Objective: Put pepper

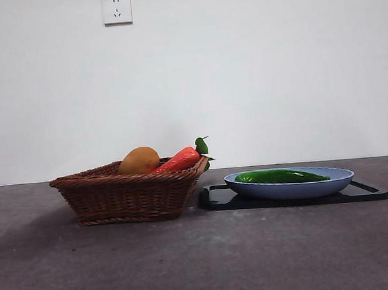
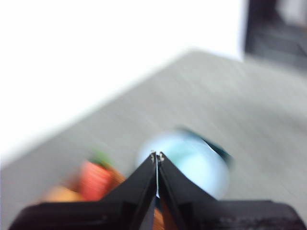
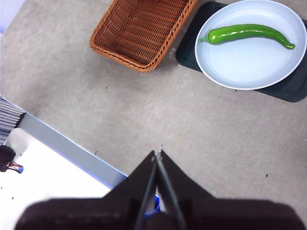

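The long glossy green pepper [image 1: 280,176] lies in a pale blue plate [image 1: 318,185] that rests on a black tray [image 1: 366,192]. The right wrist view shows the pepper [image 3: 247,34] whole, lying across the plate [image 3: 249,62]. My right gripper [image 3: 157,154] is shut and empty, high above bare table, well away from the plate. My left gripper [image 2: 157,156] is shut and empty; its view is blurred, with the plate [image 2: 192,163] beyond its tips. Neither gripper shows in the front view.
A brown wicker basket [image 1: 127,194] stands left of the tray, holding a yellow-brown round fruit [image 1: 139,161] and a red-orange tapered vegetable with green leaves [image 1: 180,159]. A wall socket [image 1: 117,8] is on the white wall behind. The basket [image 3: 139,33] also shows in the right wrist view.
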Available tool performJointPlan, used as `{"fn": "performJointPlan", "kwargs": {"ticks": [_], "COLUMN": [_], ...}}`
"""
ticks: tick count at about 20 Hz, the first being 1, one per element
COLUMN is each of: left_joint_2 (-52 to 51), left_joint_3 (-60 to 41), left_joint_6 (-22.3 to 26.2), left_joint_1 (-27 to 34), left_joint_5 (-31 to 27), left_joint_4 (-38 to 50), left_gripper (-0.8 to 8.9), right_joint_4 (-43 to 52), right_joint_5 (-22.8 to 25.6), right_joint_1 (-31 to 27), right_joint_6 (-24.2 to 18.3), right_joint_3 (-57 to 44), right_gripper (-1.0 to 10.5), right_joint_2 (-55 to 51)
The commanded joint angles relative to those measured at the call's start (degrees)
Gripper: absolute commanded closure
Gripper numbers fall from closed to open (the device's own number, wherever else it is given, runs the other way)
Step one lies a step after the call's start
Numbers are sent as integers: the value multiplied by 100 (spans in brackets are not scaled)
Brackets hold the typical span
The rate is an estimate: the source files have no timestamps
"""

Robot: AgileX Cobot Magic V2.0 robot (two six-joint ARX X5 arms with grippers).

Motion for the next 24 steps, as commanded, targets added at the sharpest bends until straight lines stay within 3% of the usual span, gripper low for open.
{"fn": "performJointPlan", "kwargs": {"ticks": [1, 5, 8, 12, 17, 24], "left_joint_2": [-304, -1504, -2636, -3860, -5066, -6087], "left_joint_3": [-22, -1213, -2782, -4629, -6382, -7823], "left_joint_6": [81, 79, 79, 13, -295, -979], "left_joint_1": [501, 1567, 2245, 2865, 3296, 3580], "left_joint_5": [11, 4, -42, -42, -44, -31], "left_joint_4": [295, 1432, 2684, 3740, 3897, 3762], "left_gripper": [806, 805, 806, 806, 806, 806], "right_joint_4": [-87, -87, -87, -87, -87, -87], "right_joint_5": [11, 9, 11, 11, 11, 9], "right_joint_1": [28, 28, 28, 28, 28, 28], "right_joint_6": [9, 9, 9, 9, 9, 9], "right_joint_3": [109, 109, 109, 107, 109, 109], "right_gripper": [936, 936, 936, 936, 936, 936], "right_joint_2": [39, 39, 39, 37, 37, 37]}}
